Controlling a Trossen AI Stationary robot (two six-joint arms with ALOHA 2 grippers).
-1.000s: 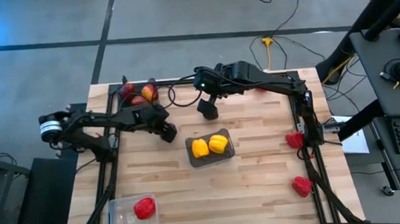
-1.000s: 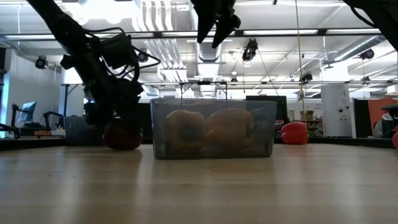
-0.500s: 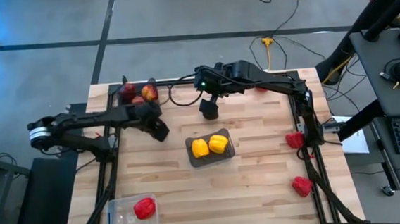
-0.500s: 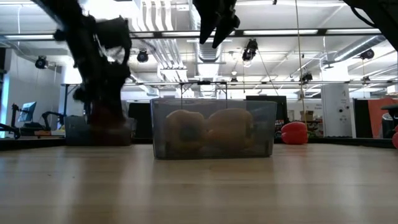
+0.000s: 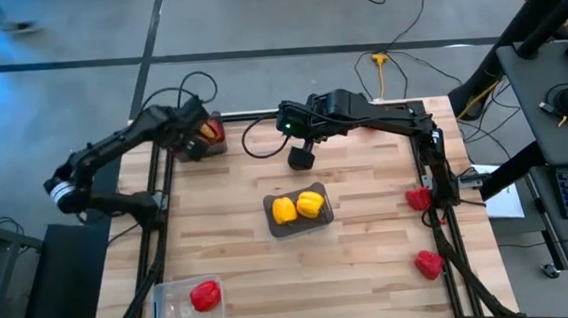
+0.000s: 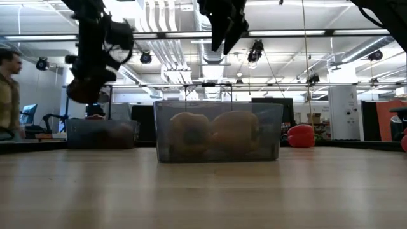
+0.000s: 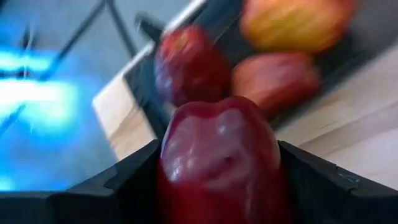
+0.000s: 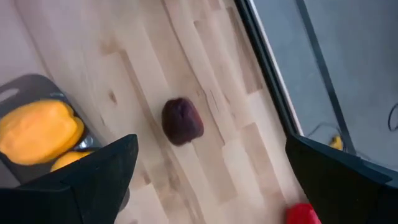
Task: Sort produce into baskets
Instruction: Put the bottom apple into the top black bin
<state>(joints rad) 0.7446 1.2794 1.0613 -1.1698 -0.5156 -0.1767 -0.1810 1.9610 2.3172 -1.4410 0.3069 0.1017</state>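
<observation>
The dark-red apple, pinched in the left tool, is now hanging over the apple basket at the bench's far left corner, having travelled there from just in front of the basket, so release looks near. The right tool, spread empty, is hovering above another dark apple that only its wrist camera shows.
</observation>
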